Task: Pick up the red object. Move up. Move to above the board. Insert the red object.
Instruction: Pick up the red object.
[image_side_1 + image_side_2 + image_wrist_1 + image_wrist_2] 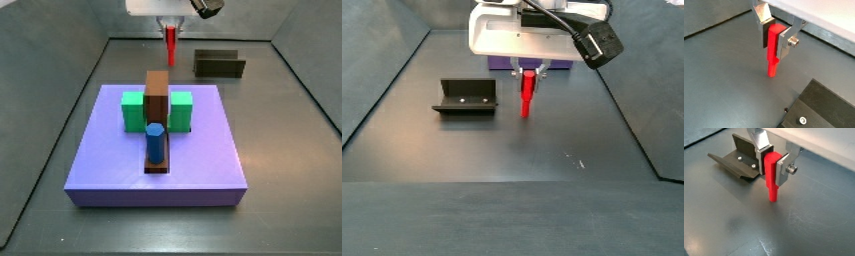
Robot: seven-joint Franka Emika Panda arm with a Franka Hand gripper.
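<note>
Red object (773, 52) clamped upright in the gripper (776, 36), upper part pinched between the two silver fingers (789, 41), lower part hanging free below them, tip pointing down. Both wrist views show it clear of the grey floor (744, 223), a shadow under it; same peg in the second wrist shot (772, 175), gripper (774, 162) closed on its top. Side view: red object (171, 44) hangs under the gripper (171, 22) at the far end of the workspace, beyond the board (158, 112), not over it. Other side view: red object (528, 94) vertical below the gripper (528, 70), tip off the floor.

Board is a long dark-brown bar lying lengthwise on the purple slab (201, 165), running through the green block (132, 110), which shows on both sides of it. Blue peg (155, 143) stands upright in the near end of the board.

Fixture (218, 64), dark L-bracket, sits on the floor to the side of the hanging peg, apart from it; also seen in a wrist view (739, 159) and in a side view (466, 98), near the peg but not touching.
</note>
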